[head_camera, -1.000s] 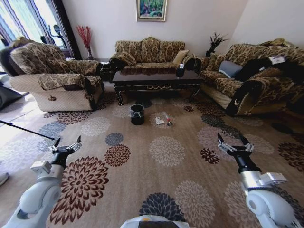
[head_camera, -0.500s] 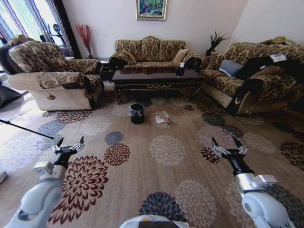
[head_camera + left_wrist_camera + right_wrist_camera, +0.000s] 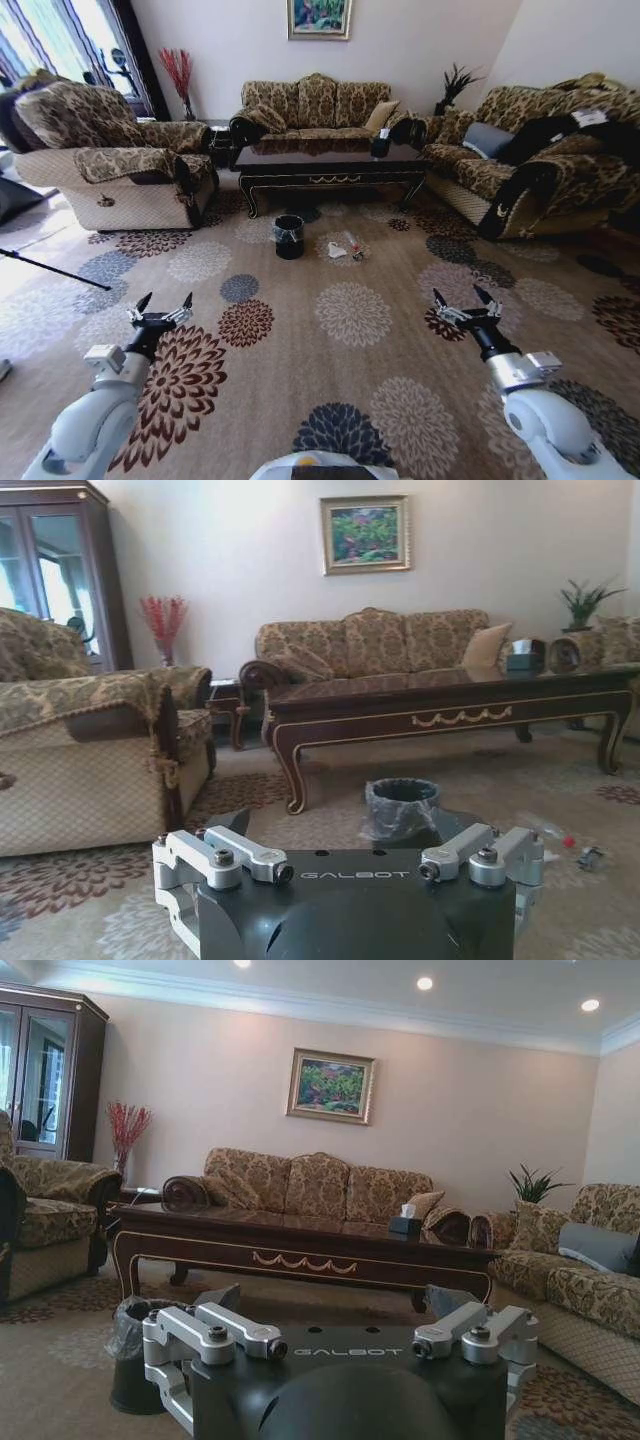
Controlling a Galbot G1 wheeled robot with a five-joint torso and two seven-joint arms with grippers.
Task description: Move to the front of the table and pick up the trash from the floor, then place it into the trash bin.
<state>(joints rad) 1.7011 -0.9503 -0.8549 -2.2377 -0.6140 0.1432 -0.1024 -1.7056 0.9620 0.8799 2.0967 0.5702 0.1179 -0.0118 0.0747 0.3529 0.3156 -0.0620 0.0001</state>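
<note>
Floral beige carpet (image 3: 350, 380); glossy near-black table (image 3: 330, 163), small round black bag-lined bin (image 3: 289, 237), white crumpled trash (image 3: 336, 252); left gripper (image 3: 164, 307), right gripper (image 3: 462, 299) fingers spread, empty

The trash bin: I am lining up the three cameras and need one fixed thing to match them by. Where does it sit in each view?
Head view: trash bin on the carpet just in front of the table, toward its left end.
Left wrist view: bin centre, below the table's front rail.
Right wrist view: bin at the lower left edge.
Shared landmark: the framed painting above the sofa.
</note>
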